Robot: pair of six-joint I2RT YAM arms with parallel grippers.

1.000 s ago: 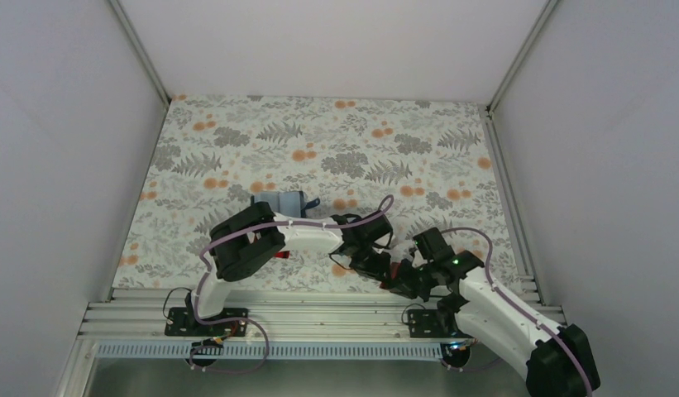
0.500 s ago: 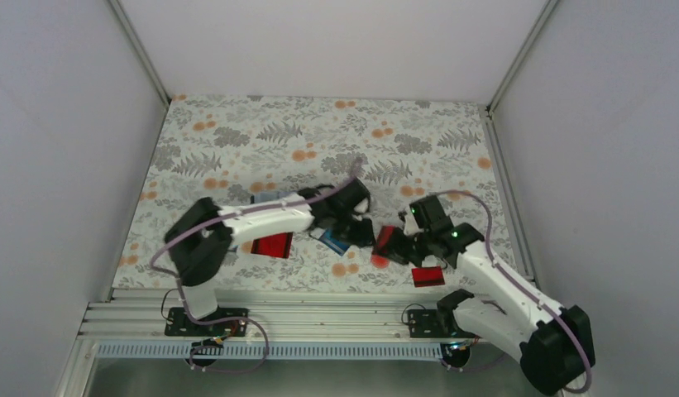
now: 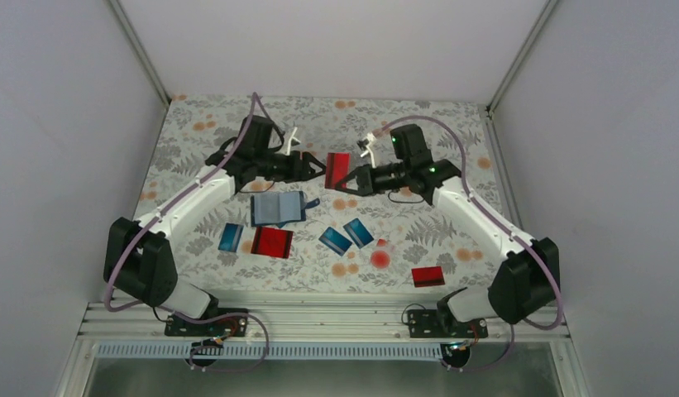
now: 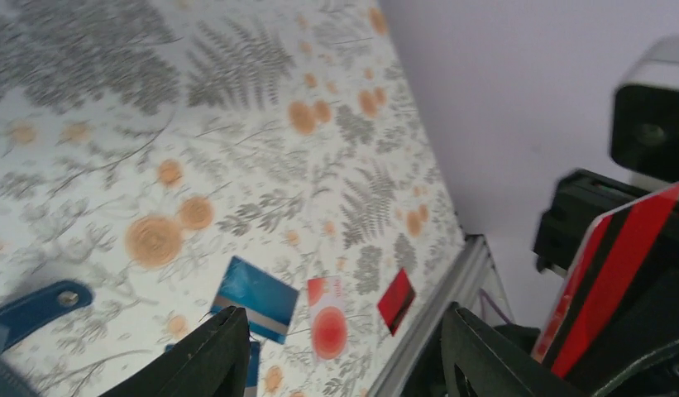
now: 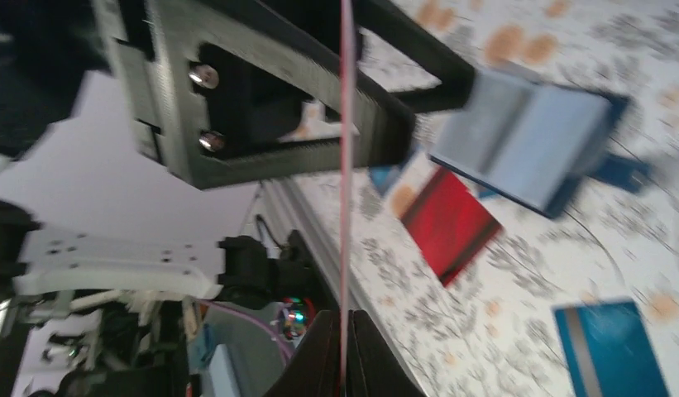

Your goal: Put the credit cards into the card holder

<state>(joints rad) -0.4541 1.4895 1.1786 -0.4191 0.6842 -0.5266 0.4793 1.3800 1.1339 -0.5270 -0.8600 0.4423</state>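
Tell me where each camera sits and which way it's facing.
Top external: above, behind the bases, looking down at the table; both arms show.
Left wrist: on the left arm, facing the table's near right; own fingers show.
Right wrist: on the right arm, facing the left end effector; own fingers show.
Shared: every view shows the held red card.
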